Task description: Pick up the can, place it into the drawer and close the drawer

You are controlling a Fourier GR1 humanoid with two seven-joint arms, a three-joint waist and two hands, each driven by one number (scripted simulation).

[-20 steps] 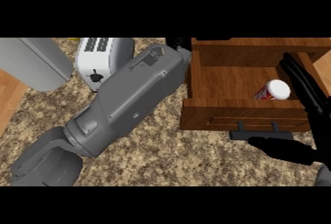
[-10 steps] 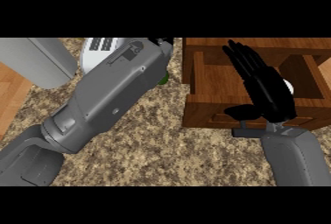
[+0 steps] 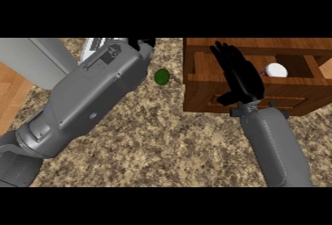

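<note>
speckled brown counter (image 3: 162, 145) seen from above. wooden drawer (image 3: 201, 94) pulled open at upper right, its front panel facing down the view. can (image 3: 276, 70) inside the drawer, near the right side, white top showing, resting against the inner face of the front panel. right hand (image 3: 239, 77) above the drawer's left half, fingers straight and spread, pointing toward the back of the drawer, holding nothing; just left of the can, contact not determinable. right forearm (image 3: 276, 145) rising from the lower edge to the drawer front. left forearm (image 3: 88, 105) lying diagonally from lower left toward top centre. left hand (image 3: 141, 43) only partly in view at the top edge; fingers not visible enough to judge. small green round object (image 3: 162, 76) on the counter between left forearm and drawer. white appliance (image 3: 97, 44) partly hidden behind the left forearm. grey surface (image 3: 32, 61) at upper left, wood-toned strip (image 3: 9, 96) at the left edge.
</note>
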